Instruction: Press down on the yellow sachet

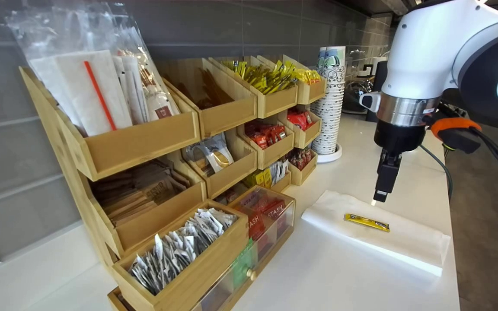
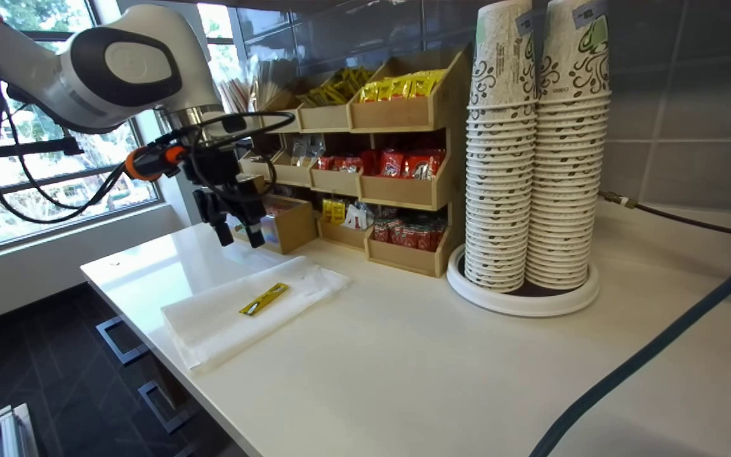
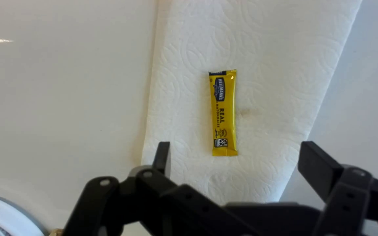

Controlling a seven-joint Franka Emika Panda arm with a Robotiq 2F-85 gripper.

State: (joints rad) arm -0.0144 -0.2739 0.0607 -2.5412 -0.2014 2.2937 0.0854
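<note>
Wrist view: the yellow sachet (image 3: 224, 113) is lying broad side up on a folded paper towel (image 3: 185, 108), probably offering its full face for pressing. The towel is presumably guarding the bench (image 3: 67, 108) against a burst. In an exterior view the claw (image 2: 240, 237) is hanging above, spread wide, gripping nothing, likely leaving room for lining up first.
</note>
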